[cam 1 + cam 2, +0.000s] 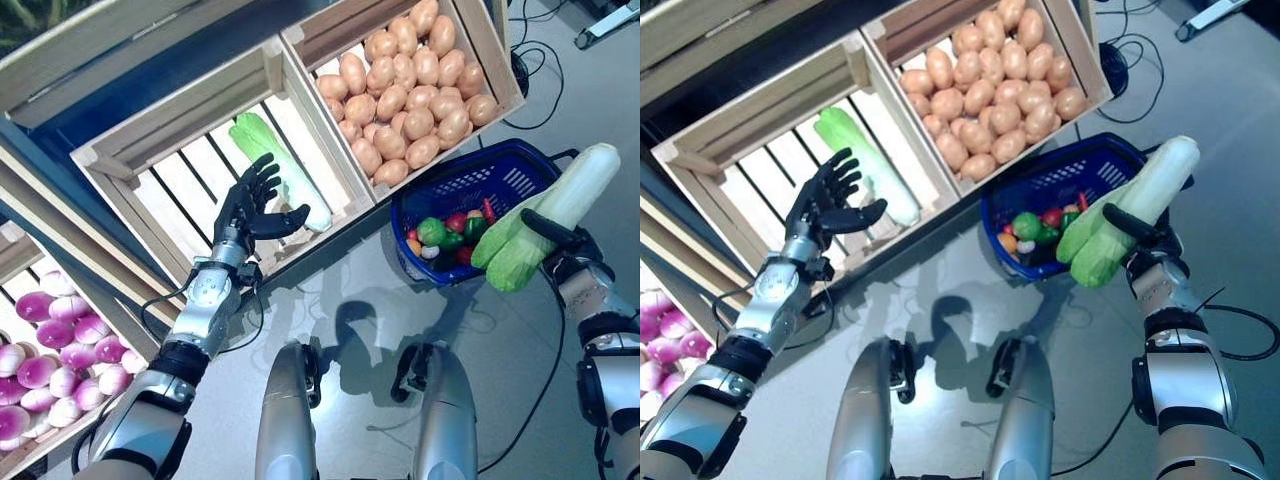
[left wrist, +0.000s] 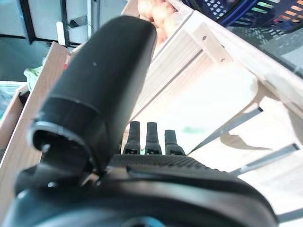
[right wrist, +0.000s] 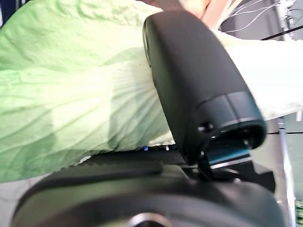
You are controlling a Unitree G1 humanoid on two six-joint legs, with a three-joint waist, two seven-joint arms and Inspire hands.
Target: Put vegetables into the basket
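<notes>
My right hand [image 1: 562, 243] is shut on a long pale-green napa cabbage [image 1: 550, 216], holding it just right of and above the blue basket [image 1: 500, 172] on the floor. The cabbage's leafy end hangs over the basket's right rim. In the right wrist view the thumb [image 3: 199, 80] presses across the cabbage [image 3: 71, 80]. The basket holds several small vegetables: green, red and orange pieces [image 1: 445, 235]. My left hand [image 1: 250, 208] is open with straight fingers over the slatted crate [image 1: 180, 180], right beside a second napa cabbage [image 1: 278, 170] lying in it. The fingers [image 2: 149, 137] also show in the left wrist view.
A wooden vegetable stand fills the upper left, with a potato crate [image 1: 490, 55] directly behind the basket. Another crate [image 1: 30, 400] of purple-white round vegetables is at the lower left. Grey floor lies in front and to the right.
</notes>
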